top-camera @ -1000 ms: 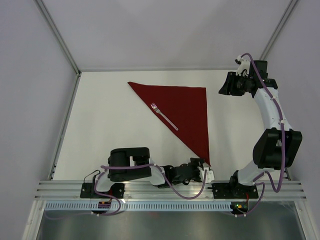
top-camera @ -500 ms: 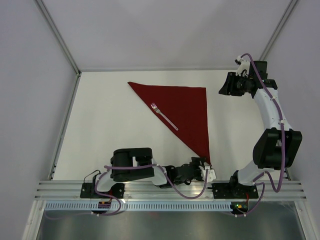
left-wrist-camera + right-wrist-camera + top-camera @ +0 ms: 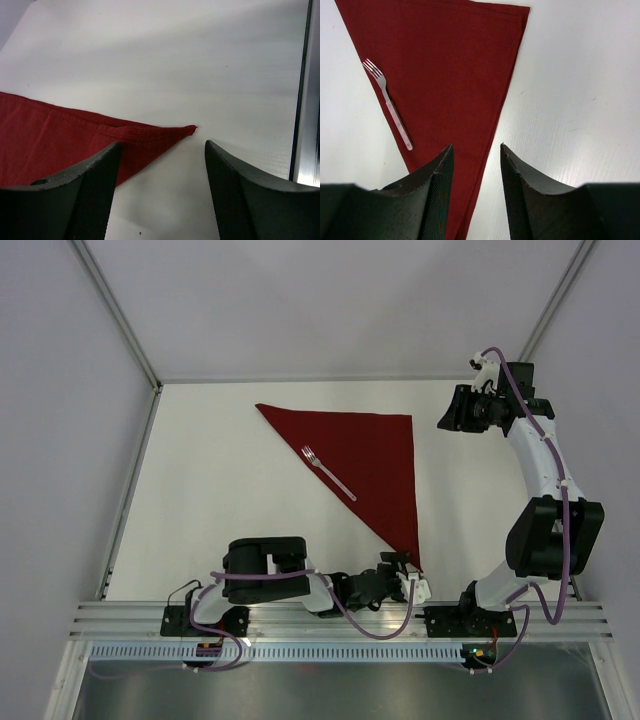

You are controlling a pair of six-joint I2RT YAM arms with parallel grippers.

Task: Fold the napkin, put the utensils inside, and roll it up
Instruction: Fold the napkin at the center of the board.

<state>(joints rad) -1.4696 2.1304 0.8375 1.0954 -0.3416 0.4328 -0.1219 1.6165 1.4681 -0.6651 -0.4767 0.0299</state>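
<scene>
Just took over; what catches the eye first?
A dark red napkin, folded into a triangle, lies centrally with a fork along its diagonal edge. The left gripper sits low at its near corner and the right gripper hovers by its far right corner, both with jaws open.

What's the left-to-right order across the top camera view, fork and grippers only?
fork → left gripper → right gripper. The napkin is left out: it spans from left of the fork across to the left gripper.
</scene>
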